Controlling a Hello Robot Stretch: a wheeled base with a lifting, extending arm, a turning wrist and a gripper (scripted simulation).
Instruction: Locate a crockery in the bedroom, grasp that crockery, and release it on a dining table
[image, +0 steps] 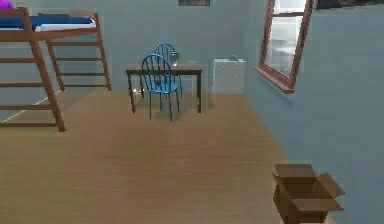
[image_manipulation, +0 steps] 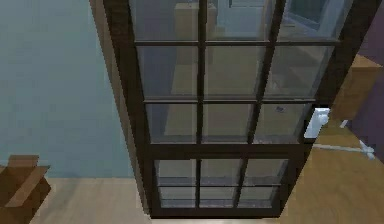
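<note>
Forward view: a small pale blob (image: 174, 65) sits on the dark rectangular wooden table (image: 190, 70) flanked by 2 blue spindle-back chairs (image: 160, 78); its axis and jaw state cannot be told.

Pale brown wooden floor (image: 150, 170) from near to far. On it at the far side, a dark wooden table (image: 192, 69), with two blue chairs (image: 160, 85) standing on the floor, one before it and one behind. On the table top, just right of the chairs' backs, a small pale thing (image: 176, 64), too small to name. Right of the table, on the floor by the far wall, a white chest of drawers (image: 228, 76). At the far left, a wooden loft bed (image: 45, 75) on the floor, carrying a blue mattress (image: 60, 20). At the near right, an open cardboard box (image: 305, 192) on the floor.
</note>
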